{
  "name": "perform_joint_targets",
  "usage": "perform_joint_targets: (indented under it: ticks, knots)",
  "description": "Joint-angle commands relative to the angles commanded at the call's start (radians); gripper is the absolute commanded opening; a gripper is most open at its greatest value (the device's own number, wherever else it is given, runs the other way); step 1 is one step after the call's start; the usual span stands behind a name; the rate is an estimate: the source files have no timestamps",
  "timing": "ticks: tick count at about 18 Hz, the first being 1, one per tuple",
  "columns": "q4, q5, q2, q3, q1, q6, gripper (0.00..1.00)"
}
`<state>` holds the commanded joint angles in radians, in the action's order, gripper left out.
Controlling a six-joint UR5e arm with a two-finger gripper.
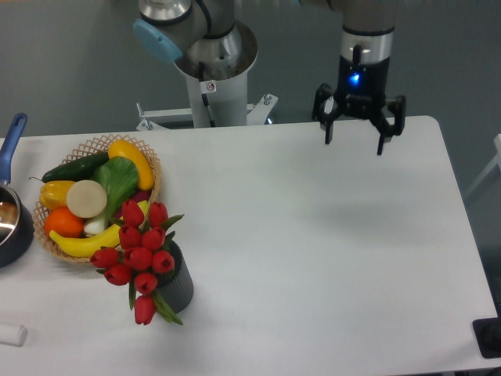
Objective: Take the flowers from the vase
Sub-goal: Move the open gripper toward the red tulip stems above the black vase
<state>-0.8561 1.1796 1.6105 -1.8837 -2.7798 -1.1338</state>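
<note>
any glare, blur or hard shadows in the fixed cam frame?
Fixed camera: even, soft light, no glare on the table; only a faint shadow beneath the gripper; flowers and vase sharp, no motion blur.

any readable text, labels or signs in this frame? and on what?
Small red-and-white sticker on the robot base column: too small to read.
Nothing readable on the gripper, vase, basket or pot.

Probably a robotics lab, pedestal-mounted arm (207, 47), bare white table (329, 235), plain grey backdrop
</note>
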Motion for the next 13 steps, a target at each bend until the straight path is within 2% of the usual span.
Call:
perform_joint_targets:
  ticks: [2,5,13]
  knots:
    - [0.017,-0.002,0.018,0.0,0.044,0.026,1.0]
    - [0.081,-0.014,0.045,0.003,0.117,0.032,1.0]
    - [0.085,-0.285,0.086,-0.006,0.164,0.016,1.0]
